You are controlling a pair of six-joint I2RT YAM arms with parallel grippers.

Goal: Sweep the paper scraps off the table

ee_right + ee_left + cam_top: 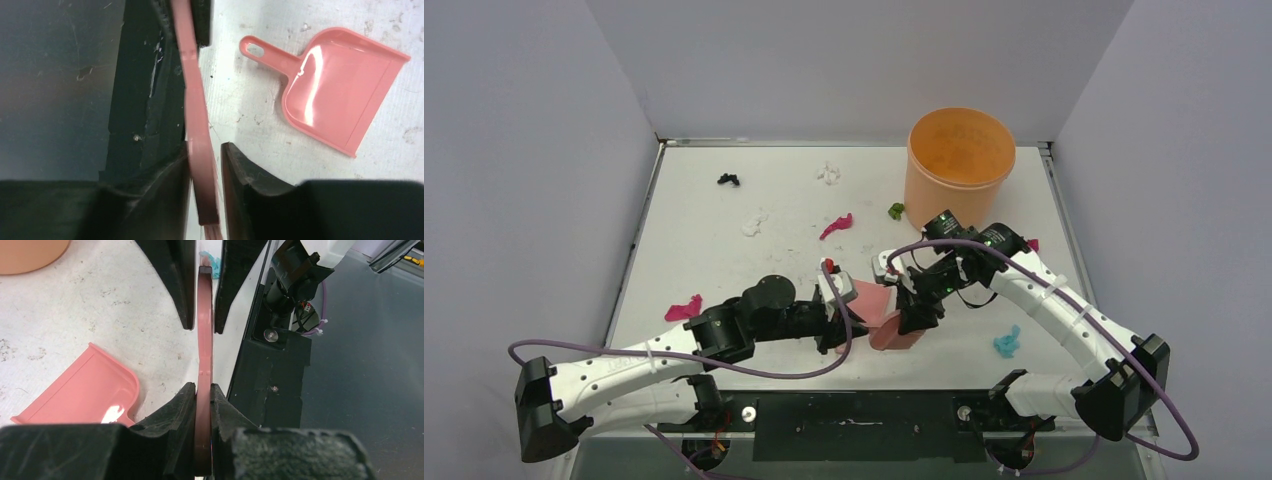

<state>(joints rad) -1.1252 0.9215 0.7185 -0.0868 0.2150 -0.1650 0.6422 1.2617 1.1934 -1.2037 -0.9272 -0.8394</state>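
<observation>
**Loose scraps [835, 226], brush [205, 340] held by the left gripper**

The scraps lie scattered over the table [694, 260] — black, white, magenta and green ones toward the back, one magenta near the left edge, a light-blue one [1007, 343] at front right. None touches the brush, which sits at front centre, well apart from most of them. The left gripper [202, 388] is clamped on its handle, and the right gripper [206, 150] is opening around the same handle farther along. The dustpan [340, 90] lies flat just beside them — a bucket [959, 160] stands at back right.
</observation>
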